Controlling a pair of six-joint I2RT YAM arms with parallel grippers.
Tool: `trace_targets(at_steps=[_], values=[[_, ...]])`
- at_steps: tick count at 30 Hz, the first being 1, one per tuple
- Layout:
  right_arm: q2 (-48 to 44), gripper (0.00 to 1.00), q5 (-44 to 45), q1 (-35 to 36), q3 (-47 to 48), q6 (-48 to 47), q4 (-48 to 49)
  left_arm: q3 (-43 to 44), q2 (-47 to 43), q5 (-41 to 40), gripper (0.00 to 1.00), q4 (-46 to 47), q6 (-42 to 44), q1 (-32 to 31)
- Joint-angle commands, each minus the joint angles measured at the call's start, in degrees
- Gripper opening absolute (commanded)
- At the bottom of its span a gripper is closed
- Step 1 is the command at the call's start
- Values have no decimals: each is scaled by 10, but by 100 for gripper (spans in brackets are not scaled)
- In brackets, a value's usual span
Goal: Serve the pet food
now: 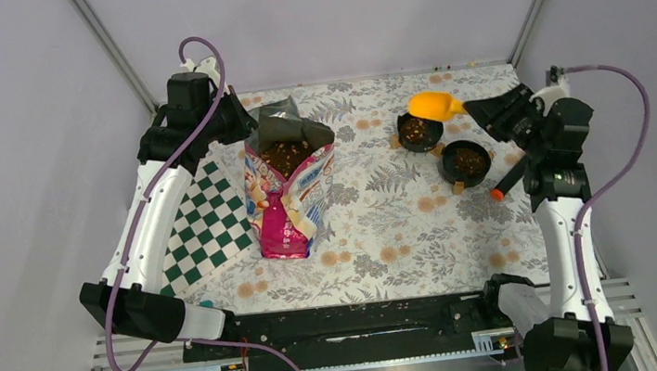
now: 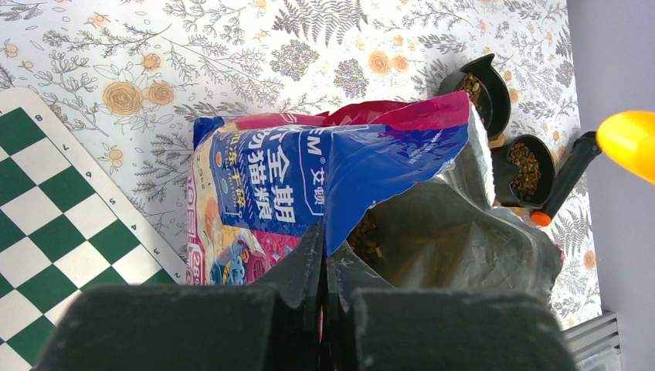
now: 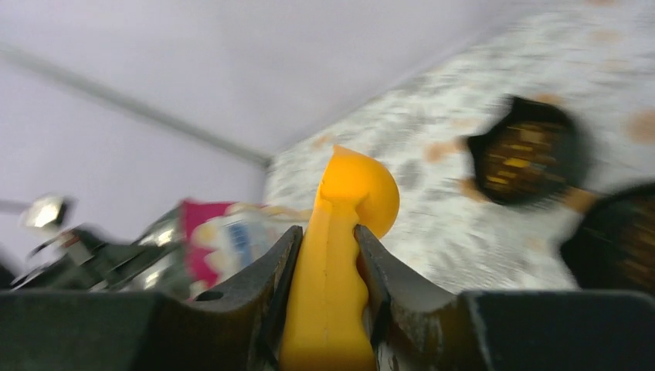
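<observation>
The pet food shows as brown kibble inside the open pink-blue bag, standing left of centre. My left gripper is shut on the bag's rim, holding the mouth open; kibble shows just inside. Two black bowls at the right each hold kibble. My right gripper is shut on the handle of the orange scoop. The scoop hovers at the far bowl's back edge. What it holds is hidden.
A green-and-white checkerboard mat lies left of the bag. A black stick with an orange tip rests right of the near bowl. Purple walls close in at the back and sides. A floral cloth covers the table.
</observation>
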Motion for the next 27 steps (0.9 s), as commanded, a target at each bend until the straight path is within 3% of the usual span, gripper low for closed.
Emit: trace_targets(at_steps=[1,6,15,19,22,27], values=[[32,0,-161,78,-2,141,275,16,-19,30,0,67,-18,2],[78,0,-157,213,42,142,323,18,-14,42,0,70,-26,1],[153,0,-150,302,105,117,283,-13,-11,127,0,127,-90,1],[179,0,-107,354,160,27,151,-15,-10,141,0,135,-103,-1],[207,0,-34,400,214,-56,17,-16,-7,151,0,133,-110,-3],[262,0,82,476,289,-146,-110,-18,-6,146,0,133,-108,-6]])
